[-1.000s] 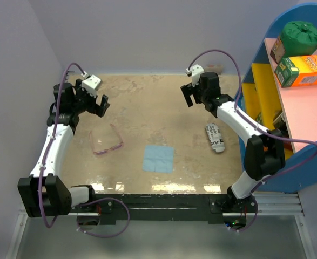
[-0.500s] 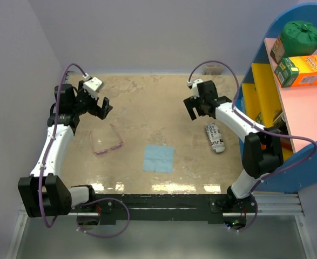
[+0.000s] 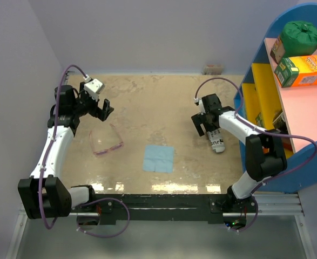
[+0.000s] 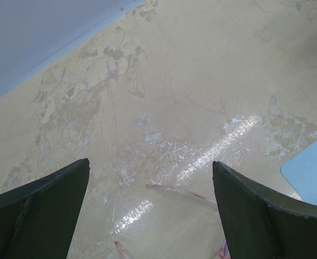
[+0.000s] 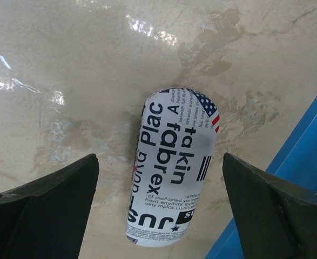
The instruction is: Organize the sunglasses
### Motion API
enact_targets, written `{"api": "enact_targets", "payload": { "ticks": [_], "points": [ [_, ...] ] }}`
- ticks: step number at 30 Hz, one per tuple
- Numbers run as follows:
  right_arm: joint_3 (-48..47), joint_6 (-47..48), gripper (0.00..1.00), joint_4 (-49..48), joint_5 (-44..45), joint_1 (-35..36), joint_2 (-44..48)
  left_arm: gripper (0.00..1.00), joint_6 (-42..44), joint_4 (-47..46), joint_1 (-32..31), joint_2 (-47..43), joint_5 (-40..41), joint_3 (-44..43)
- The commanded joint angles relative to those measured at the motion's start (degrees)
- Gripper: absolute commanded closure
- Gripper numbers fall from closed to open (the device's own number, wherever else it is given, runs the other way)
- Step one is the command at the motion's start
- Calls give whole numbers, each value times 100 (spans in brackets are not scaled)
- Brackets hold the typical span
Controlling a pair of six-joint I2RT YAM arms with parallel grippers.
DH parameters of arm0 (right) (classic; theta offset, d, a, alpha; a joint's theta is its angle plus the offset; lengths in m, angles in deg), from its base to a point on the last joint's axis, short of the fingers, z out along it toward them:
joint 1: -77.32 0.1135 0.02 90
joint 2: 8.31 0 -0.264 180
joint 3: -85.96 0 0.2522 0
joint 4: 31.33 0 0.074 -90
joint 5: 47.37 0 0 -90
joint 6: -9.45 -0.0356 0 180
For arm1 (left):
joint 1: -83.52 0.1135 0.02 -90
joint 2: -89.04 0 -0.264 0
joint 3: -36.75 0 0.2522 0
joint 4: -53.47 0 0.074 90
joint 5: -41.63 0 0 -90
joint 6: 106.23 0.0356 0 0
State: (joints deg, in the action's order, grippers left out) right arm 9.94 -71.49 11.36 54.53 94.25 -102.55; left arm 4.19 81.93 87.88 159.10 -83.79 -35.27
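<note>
Sunglasses (image 3: pixel 107 141) lie on the left part of the desk (image 3: pixel 147 97) with their arms unfolded and the front turned toward the near edge. The left gripper (image 3: pixel 105 110) hangs just beyond them, on the far side. Its jaws are spread wide, holding nothing and touching nothing. In the left wrist view, the left gripper (image 4: pixel 150 164) frames bare desk. Only the thin pink arms of the sunglasses (image 4: pixel 182 190) show low between the fingers, and the lenses are cut off by the bottom edge.

To the right of the sunglasses, apart from them, a light blue cloth (image 3: pixel 159 158) lies flat. Only its corner (image 4: pixel 312 172) enters the wrist view.

Further right, the right gripper (image 3: pixel 204 125) is also spread wide and empty, over the far end of a printed oblong case (image 3: pixel 217 141). In the right wrist view, the case (image 5: pixel 172 172) lies between the fingers of the right gripper (image 5: pixel 161 156) with clear gaps on both sides. From overhead the gripper hides the case's far tip, and I cannot tell how high it hangs.
</note>
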Motion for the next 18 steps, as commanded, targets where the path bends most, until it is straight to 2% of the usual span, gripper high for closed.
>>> {"api": "enact_targets", "payload": {
  "ticks": [1,8,12,15,17,18],
  "points": [
    [82,61,1,-28,190,-137,-42,0,-12,-169,-23,-186,-185,25],
    [161,236,2,16,5,-383,-305,0,-21,-187,-23,-168,-220,43],
    [170,289,8,43,-257,-410,-438,0,-21,-204,-23,-151,-220,52],
    [109,316,17,104,-512,-410,-534,0,-21,-222,-23,-133,-229,69],
    [65,333,29,113,-636,-401,-561,0,-21,-231,-23,-133,-229,78],
    [-13,316,39,96,-662,-401,-569,0,-21,-231,-23,-116,-229,87]
  ]
}}
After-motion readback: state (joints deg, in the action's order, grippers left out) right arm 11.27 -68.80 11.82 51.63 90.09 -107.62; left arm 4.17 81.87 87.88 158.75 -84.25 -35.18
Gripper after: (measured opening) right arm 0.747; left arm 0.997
